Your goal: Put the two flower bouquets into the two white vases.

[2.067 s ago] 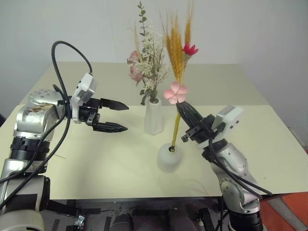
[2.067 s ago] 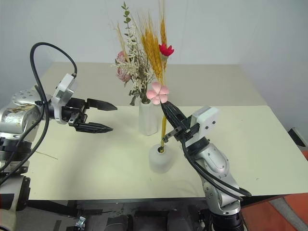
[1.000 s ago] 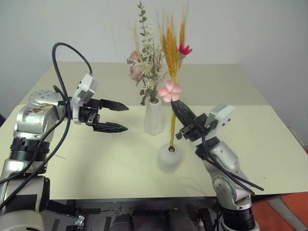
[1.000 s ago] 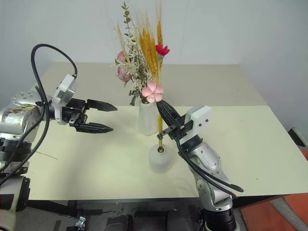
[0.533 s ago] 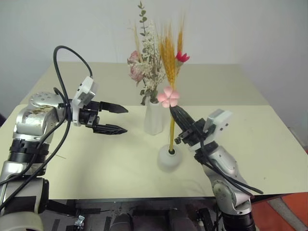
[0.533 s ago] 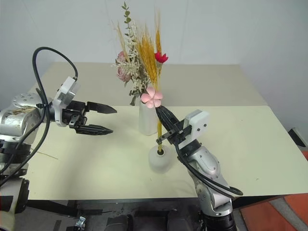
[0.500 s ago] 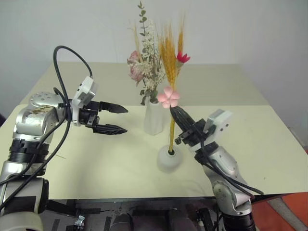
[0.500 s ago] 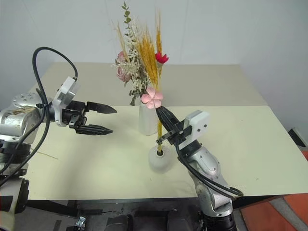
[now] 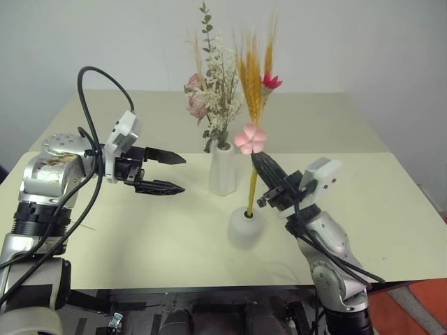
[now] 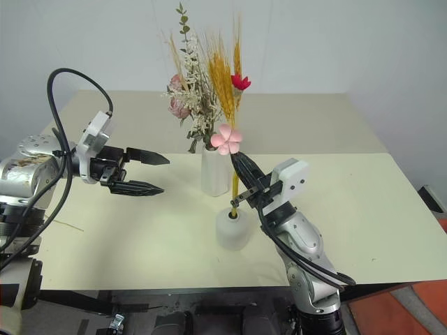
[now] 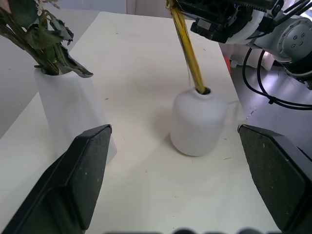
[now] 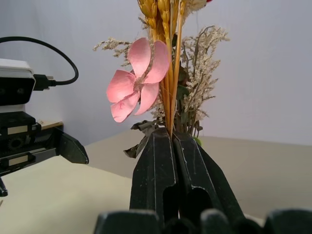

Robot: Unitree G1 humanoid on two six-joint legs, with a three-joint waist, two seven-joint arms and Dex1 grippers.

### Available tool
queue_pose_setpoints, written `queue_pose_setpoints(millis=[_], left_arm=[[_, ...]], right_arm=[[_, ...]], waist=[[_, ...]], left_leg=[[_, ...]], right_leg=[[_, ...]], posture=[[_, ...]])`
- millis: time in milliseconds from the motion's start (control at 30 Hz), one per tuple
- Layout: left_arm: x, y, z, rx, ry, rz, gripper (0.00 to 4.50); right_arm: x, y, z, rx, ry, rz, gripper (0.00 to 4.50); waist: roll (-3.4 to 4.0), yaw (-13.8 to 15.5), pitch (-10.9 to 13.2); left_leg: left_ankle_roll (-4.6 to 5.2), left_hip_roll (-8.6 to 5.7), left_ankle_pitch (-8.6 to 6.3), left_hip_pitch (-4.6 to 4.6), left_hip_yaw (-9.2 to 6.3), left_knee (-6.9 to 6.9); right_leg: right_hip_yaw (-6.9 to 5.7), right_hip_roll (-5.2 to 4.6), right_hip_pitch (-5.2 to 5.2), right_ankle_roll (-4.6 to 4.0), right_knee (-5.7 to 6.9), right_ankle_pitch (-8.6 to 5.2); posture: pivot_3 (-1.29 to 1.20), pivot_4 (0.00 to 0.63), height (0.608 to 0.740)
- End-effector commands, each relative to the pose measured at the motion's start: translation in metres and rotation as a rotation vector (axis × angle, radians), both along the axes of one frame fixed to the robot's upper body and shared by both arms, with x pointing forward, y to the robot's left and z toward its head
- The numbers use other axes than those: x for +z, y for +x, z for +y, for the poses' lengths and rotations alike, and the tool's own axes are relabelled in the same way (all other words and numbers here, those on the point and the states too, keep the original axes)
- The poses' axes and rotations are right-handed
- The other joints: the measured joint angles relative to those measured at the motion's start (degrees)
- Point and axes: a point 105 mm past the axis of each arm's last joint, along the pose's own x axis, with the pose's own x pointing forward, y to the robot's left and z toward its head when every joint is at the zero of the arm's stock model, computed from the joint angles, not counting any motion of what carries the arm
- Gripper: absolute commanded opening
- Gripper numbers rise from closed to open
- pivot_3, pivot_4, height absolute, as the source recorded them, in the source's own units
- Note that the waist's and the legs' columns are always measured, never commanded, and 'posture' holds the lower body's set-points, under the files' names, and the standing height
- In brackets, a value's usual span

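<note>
I had the right gripper (image 9: pixel 262 165) clenched on the wheat-stalk bunch (image 9: pixel 254 77), stems already in the squat vase (image 9: pixel 246 225); best lower straight, then release gently.

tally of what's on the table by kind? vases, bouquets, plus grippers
White vases: 2, tall vase and squat vase
Bouquets: 2, bushy rose bunch in the tall vase, wheat-stalk bunch with stems in the squat vase
Grippers: 2, left gripper open, right gripper shut on the wheat stems
Total: 6
</note>
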Motion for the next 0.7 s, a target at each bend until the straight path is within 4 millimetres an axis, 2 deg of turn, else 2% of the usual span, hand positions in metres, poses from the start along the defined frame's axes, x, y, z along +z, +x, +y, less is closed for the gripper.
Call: queue_pose_setpoints(millis=[33,300,400,700], left_arm=[[0.010,-0.003,-0.001,-0.014,-0.005,-0.040,4.50],[0.010,-0.003,-0.001,-0.011,-0.003,-0.039,4.50],[0.010,-0.003,-0.001,-0.009,-0.004,-0.039,4.50],[0.009,-0.002,-0.001,-0.001,-0.010,-0.041,4.50]], right_arm=[[0.013,-0.003,-0.003,-0.018,0.016,-0.055,0.02],[0.005,-0.006,0.000,0.003,0.002,-0.032,0.02],[0.003,-0.007,0.000,0.014,-0.003,-0.029,0.72],[-0.001,-0.014,-0.010,0.032,-0.045,-0.030,3.83]], waist=[[0.00,0.0,0.0],[0.00,0.0,0.0],[0.00,0.0,0.0],[0.00,0.1,0.0]], left_leg=[[0.00,0.00,0.00,-0.01,0.00,0.00],[0.00,0.00,0.00,0.00,0.00,0.00],[0.00,0.00,0.00,0.00,0.00,0.00],[0.00,0.00,0.00,-0.02,0.00,0.00]], right_leg=[[0.00,0.00,0.00,0.00,0.00,0.00],[0.00,0.00,0.00,0.00,0.00,0.00],[0.00,0.00,0.00,-0.01,0.00,0.00],[0.00,-0.01,0.00,0.00,-0.01,0.00]], posture=[[0.00,0.150,0.740],[0.00,0.150,0.740],[0.00,0.150,0.740],[0.00,0.150,0.740]])
